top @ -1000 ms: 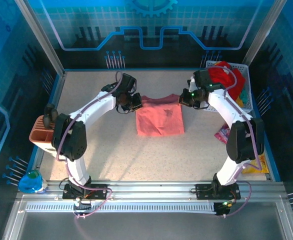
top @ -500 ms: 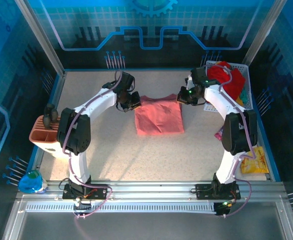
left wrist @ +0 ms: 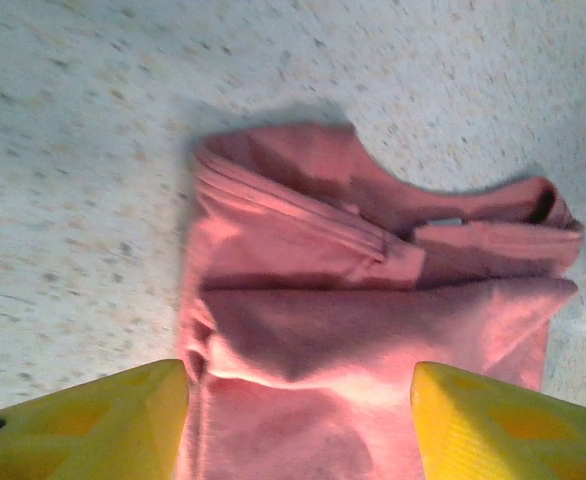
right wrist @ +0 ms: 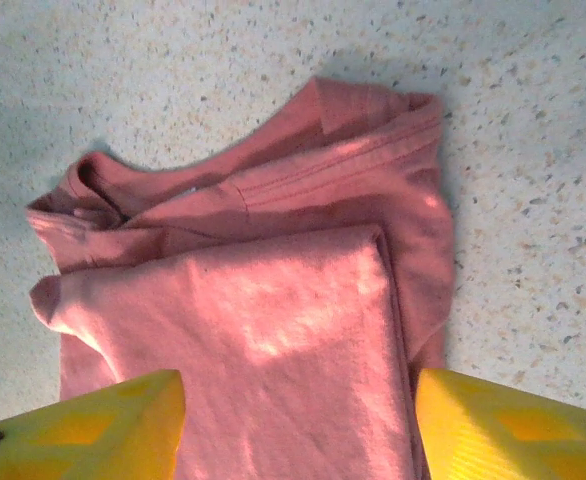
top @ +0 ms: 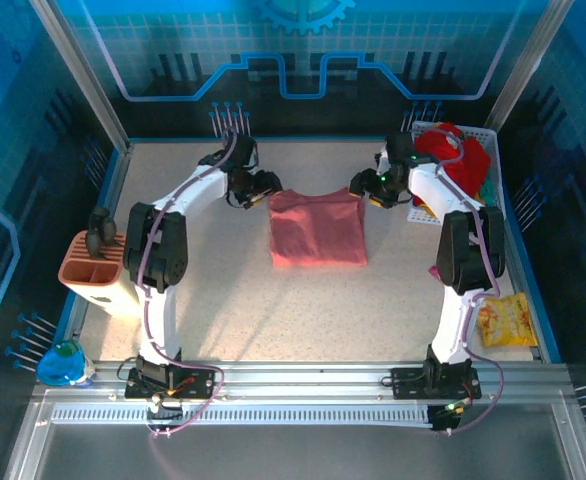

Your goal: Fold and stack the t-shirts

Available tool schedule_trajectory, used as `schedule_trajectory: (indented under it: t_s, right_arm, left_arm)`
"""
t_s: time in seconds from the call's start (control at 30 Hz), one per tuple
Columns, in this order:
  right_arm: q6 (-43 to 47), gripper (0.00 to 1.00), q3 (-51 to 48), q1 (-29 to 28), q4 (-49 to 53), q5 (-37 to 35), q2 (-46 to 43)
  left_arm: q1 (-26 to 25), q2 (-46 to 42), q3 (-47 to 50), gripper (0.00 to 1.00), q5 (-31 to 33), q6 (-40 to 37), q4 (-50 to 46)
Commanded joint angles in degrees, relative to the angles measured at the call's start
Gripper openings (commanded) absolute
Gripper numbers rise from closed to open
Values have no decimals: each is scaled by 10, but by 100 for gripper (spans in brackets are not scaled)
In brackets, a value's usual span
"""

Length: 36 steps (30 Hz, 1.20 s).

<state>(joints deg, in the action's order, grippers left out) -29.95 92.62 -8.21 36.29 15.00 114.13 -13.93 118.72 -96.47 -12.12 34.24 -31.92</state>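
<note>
Reaching both arms long across the table [top: 223, 310] to the far edge of the salmon-pink t-shirt [top: 318, 228], elbows out, forearms angled inward. Left gripper [top: 261, 186] just off the shirt's far-left corner, right gripper [top: 361, 186] just off its far-right corner. From the left wrist: yellow fingers [left wrist: 83, 425] spread wide over the collar end, cloth lying loose between them, nothing pinched. Same from the right wrist: fingers [right wrist: 513, 425] well apart, shirt lying free below.

Bare speckled tabletop all along the shirt's near side and left side; narrow strip only beyond its far edge. White basket [top: 490, 135] to the shirt's far right, heaped with a red t-shirt [top: 453, 150] plus bits of yellow and green cloth. Purple snack packet [top: 441, 268] right of the shirt, yellow packet [top: 503, 320] further to the near right. Orange holder [top: 88, 275] well to the shirt's left.

Pink shirt flat mid-table, folded to a rough rectangle, sides tucked under, collar at the far end. Near edge straight; collar end bunched and creased, ribbed neckline showing.
</note>
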Motion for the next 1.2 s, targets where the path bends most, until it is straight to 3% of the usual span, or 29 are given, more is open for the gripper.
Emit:
schedule_trajectory:
  t_s: [0.0,0.23,0.53,0.8,1.17]
  right_arm:
    - [3,66,-23,-1,-22,-1,-43]
    - [-10,69,-110,-15,-75,64,-110]
    - [-131,72,-247,-38,-210,181,-164]
    - [-211,72,-348,-66,-340,197,-121]
    - [-184,71,-418,-59,-318,130,-92]
  left_arm:
    - [7,-50,36,61,-16,-24,8]
    - [-9,-89,92,52,-81,10,33]
    - [-105,-92,121,51,-99,106,102]
    - [-136,-17,118,50,-98,156,159]
    - [-85,39,110,49,-51,99,98]
